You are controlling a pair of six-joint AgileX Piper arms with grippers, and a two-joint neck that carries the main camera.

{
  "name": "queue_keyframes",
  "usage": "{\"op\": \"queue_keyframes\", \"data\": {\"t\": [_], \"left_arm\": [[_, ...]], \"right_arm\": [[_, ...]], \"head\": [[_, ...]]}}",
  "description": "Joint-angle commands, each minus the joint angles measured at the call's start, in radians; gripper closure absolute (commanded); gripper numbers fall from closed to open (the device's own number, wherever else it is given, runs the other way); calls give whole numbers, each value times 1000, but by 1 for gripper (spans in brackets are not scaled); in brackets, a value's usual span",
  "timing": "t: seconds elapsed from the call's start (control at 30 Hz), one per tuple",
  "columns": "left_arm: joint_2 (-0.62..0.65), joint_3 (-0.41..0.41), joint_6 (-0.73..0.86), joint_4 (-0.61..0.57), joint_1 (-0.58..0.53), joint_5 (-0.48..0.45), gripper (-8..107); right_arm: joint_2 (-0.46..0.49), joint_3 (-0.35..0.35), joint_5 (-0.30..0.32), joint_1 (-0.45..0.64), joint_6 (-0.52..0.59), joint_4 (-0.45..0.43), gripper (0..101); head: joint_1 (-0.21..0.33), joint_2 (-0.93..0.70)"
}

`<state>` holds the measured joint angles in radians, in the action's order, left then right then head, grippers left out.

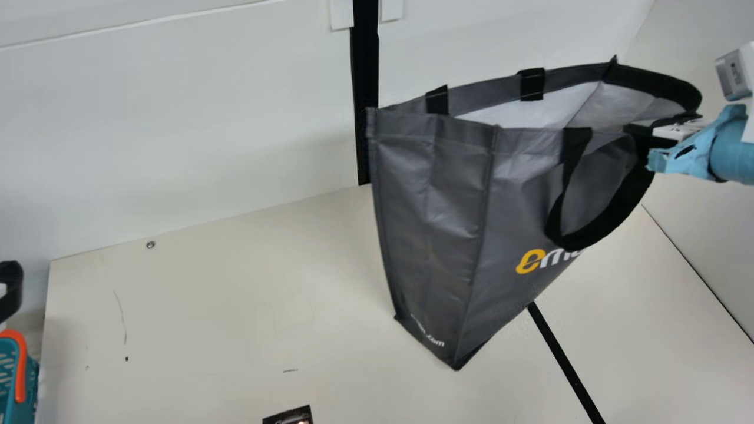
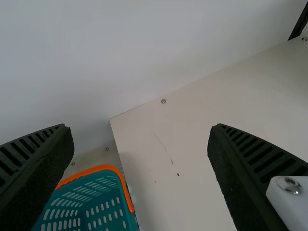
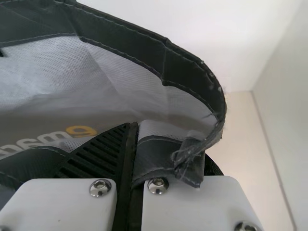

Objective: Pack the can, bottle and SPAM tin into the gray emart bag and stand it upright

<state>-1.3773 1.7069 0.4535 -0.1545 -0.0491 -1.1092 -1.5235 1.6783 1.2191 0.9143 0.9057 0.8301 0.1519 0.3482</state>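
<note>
And here's the tall gray fabric emart bag (image 1: 433, 224) at three o'clock in the main view, mouth gaping, base slanting off the cream wooden table (image 1: 206, 294). The right black ribbed gripper (image 3: 134, 126) is pinched shut on its rim at the bag's two o'clock, probably to steer it upright and keep that mouth accessible. Its blue-sleeved wrist (image 1: 730, 144) comes in nearly level from two o'clock, above the table. Over at nine o'clock, the left black ribbed gripper (image 2: 139, 127) hovers, jaws spread wide around nothing — a teal plastic basket with an orange rim (image 2: 105, 167) sits lower, at eight. Next call: settle that base flat — let go too soon and the bag could topple or crumple.
</note>
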Motion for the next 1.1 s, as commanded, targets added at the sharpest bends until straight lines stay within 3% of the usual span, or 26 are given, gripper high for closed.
{"op": "queue_keyframes", "data": {"t": [0.0, 0.77, 1.07], "left_arm": [[0, 0, 0, 0, 0, 0, 9], [0, 0, 0, 0, 0, 0, 9], [0, 0, 0, 0, 0, 0, 9]], "right_arm": [[-28, 36, 1, 17, 5, -5, 101], [-277, 363, 1, 218, -11, -37, 101], [-342, 459, 1, 262, -46, -50, 101]], "head": [[23, 1], [23, 1], [23, 1]]}}
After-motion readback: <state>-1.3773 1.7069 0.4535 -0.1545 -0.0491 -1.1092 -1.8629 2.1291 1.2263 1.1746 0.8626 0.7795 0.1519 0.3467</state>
